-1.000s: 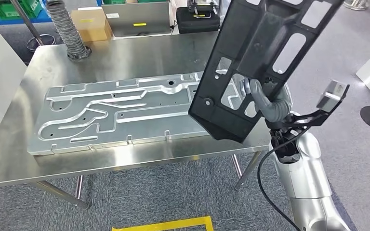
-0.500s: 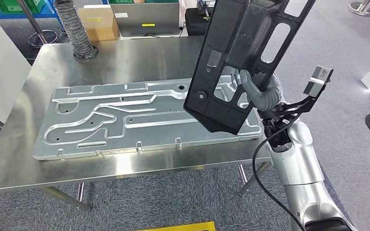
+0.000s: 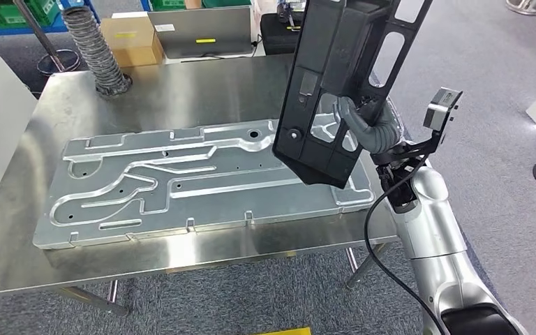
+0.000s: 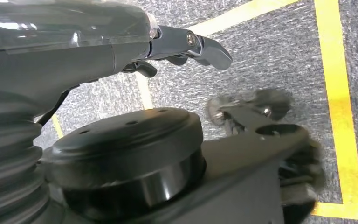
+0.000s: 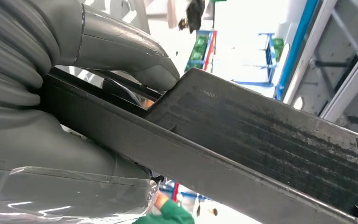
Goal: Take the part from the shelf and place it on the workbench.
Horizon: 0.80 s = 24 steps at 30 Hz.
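1. The part (image 3: 335, 84), a black panel full of cut-outs, hangs nearly on edge over the worktop's 3 o'clock end, its low corner above the sheet and apart from it.
2. The right hand (image 3: 363, 125) has it clamped: fingers reach through a cut-out, and the thumb (image 5: 130, 56) presses one face in the right wrist view. Gripping through the opening likely keeps so broad a piece from sliding.
3. I judge the steep tilt a carrying pose; it must swing flat before being set down.
4. The left hand (image 4: 186, 44) hangs over the floor, fingers loosely extended, holding nothing.
5. Under the part lies a stamped metal sheet (image 3: 181, 174), covering most of the worktop (image 3: 202, 87), whose steel is bare toward 12 o'clock.
6. A ribbed hose (image 3: 101, 52) stands on the worktop at 11 o'clock.
7. Beyond, at 12 o'clock, sit a cardboard box (image 3: 129, 38) and a dark case (image 3: 279, 31); the floor is grey carpet with yellow tape (image 4: 340, 93).
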Each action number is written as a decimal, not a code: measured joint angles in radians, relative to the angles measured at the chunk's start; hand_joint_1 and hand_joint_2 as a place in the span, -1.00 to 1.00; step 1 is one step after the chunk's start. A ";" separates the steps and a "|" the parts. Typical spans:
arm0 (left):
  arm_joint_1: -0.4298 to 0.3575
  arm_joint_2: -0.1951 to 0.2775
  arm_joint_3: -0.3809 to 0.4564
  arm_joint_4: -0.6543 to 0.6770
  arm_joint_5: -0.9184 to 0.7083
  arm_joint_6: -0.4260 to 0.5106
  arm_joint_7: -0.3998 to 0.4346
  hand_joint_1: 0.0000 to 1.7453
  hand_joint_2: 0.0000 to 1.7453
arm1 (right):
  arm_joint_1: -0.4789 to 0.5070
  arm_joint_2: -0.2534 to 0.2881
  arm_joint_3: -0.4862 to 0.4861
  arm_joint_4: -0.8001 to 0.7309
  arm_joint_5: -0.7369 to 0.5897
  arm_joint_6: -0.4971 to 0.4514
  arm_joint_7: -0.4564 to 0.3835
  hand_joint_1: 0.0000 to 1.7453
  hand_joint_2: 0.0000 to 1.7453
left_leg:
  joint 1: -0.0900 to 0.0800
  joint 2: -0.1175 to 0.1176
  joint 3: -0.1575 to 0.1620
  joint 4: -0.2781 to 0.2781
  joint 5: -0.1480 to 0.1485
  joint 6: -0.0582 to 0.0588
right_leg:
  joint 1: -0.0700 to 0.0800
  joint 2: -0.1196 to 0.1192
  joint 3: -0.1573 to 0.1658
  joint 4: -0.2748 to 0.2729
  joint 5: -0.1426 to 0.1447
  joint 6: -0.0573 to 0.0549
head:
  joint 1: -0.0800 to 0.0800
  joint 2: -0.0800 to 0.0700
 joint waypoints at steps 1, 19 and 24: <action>0.000 0.000 0.000 0.000 0.001 0.000 -0.002 -1.00 1.00 | -0.005 0.000 0.000 0.005 0.011 -0.004 -0.005 1.00 1.00 | -0.001 0.001 0.018 -0.041 0.010 0.004 | 0.001 0.001 0.000 0.003 -0.003 0.005 | 0.000 0.000; 0.009 0.000 0.001 0.000 -0.010 0.007 -0.096 -1.00 1.00 | -0.140 0.036 0.095 0.074 0.890 -0.434 -0.095 1.00 1.00 | -0.013 0.011 0.046 -0.073 -0.018 0.019 | 0.009 0.002 -0.057 0.014 0.031 0.014 | 0.000 0.000; 0.010 0.000 0.001 0.000 -0.013 0.001 -0.102 -1.00 1.00 | -0.145 0.015 0.154 0.085 1.196 -0.551 -0.075 1.00 1.00 | -0.007 0.009 -0.020 0.083 -0.105 -0.004 | 0.000 0.004 -0.042 0.002 0.031 -0.011 | 0.000 0.000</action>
